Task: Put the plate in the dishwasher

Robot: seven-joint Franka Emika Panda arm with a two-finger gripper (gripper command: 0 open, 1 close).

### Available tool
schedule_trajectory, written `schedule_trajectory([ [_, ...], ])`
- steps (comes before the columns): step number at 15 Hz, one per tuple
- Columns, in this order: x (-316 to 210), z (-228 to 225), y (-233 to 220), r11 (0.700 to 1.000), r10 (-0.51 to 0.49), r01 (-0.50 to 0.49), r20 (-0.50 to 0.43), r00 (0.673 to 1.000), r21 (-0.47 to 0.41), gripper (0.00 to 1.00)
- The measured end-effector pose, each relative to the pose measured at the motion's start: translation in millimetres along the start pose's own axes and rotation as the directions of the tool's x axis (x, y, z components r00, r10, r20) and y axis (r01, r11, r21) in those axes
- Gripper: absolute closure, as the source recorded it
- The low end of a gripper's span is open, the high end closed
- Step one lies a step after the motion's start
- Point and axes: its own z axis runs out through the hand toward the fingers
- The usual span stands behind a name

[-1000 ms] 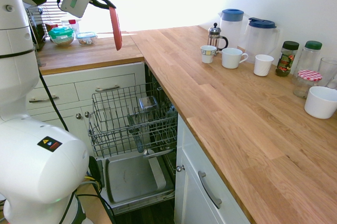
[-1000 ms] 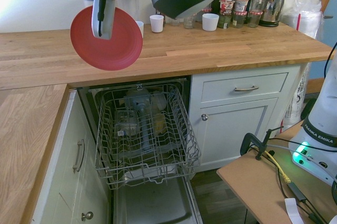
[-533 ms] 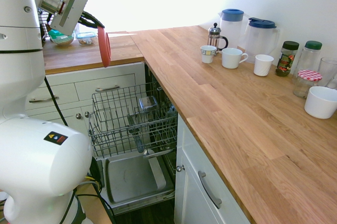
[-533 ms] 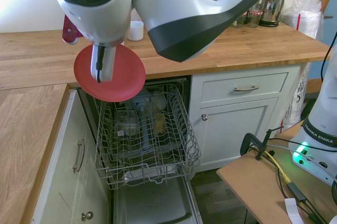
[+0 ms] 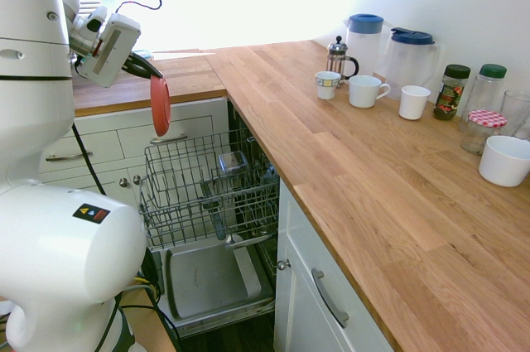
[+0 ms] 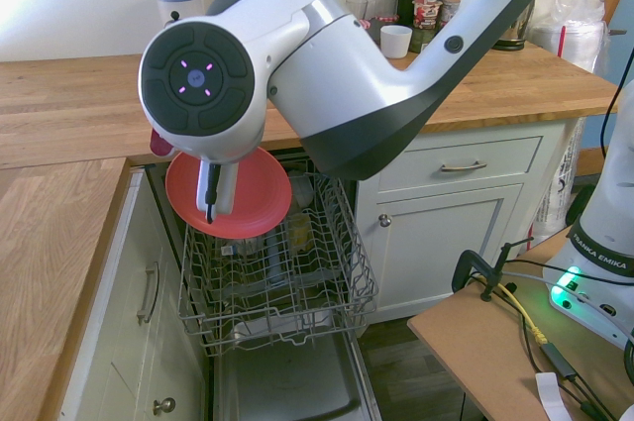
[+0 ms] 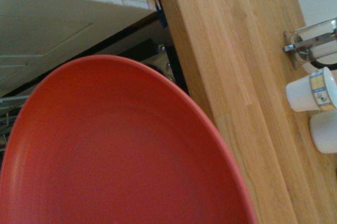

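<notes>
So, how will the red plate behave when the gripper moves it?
The plate probably stays stiff: it hangs from the gripper without visible sagging. Its round rim might roll if released upright. Its smooth surface could be somewhat slippery.

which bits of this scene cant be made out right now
- Lower part of the plate: wrist view, cut off by the bottom edge.
- Contents at the back of the upper rack: second exterior view, behind the plate.
- Print on the dark-lidded jar: first exterior view, too small.
</notes>
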Motion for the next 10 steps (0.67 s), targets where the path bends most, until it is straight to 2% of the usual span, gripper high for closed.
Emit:
schedule_trajectory([
  [10,-50.0,55.1,-40.9,0.999,-0.026,0.026,0.003,1.0,-0.043,1.0],
])
